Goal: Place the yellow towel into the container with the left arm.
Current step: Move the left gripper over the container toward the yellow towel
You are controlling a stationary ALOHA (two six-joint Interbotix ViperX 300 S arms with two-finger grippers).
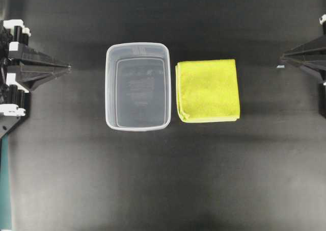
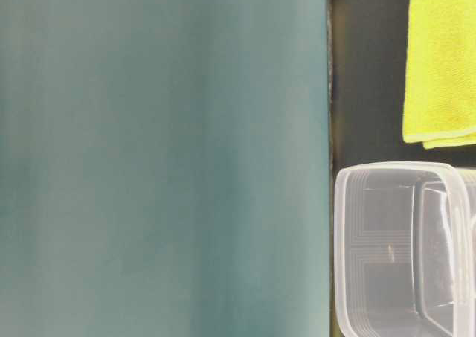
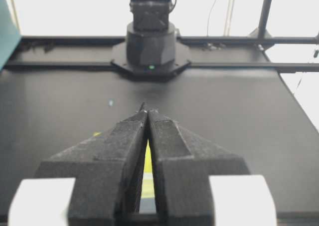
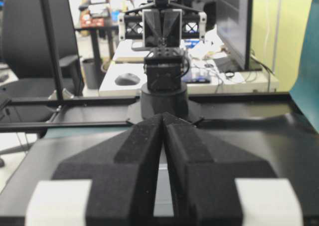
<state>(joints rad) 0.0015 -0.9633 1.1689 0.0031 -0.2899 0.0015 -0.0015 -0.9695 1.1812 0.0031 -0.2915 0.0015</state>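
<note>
Yellow-green microfibre, folded square, lies flat on the black table (image 1: 163,190): the yellow towel (image 1: 208,90) sits just beside the container (image 1: 137,86), on that tub's right in the overhead view, a thin strip of dark table between them. Container is clear plastic, upright, nothing in it. Table-level view shows only one corner of each, the towel (image 2: 442,62) lying beyond the tub (image 2: 405,248), the rest of the frame taken up by a blurred teal panel (image 2: 163,158). Neither arm has engaged anything. Left gripper (image 1: 65,66) is parked at the left edge of the overhead view, well above the table, tips aimed at the tub; its wrist view shows the two lattice fingers (image 3: 124,151) pressed together, clenched on nothing, a sliver of yellow visible through the slit between them. Right gripper (image 1: 283,60) is parked at the opposite edge, fingers likewise closed and empty in its own wrist view (image 4: 163,121). Step in hand, as I judge it: the reach. The left arm must cross over the container to get at the towel on its far side, so it should stay high enough to clear the rim, spread the fingers wide, and come down near the towel's middle or at the layered edge nearest the tub, pinching through all folds so that no layer trails. Risk: a shallow pinch lifts only the top layer and the cloth unfolds over the rim; a low approach nudges the light tub.
</note>
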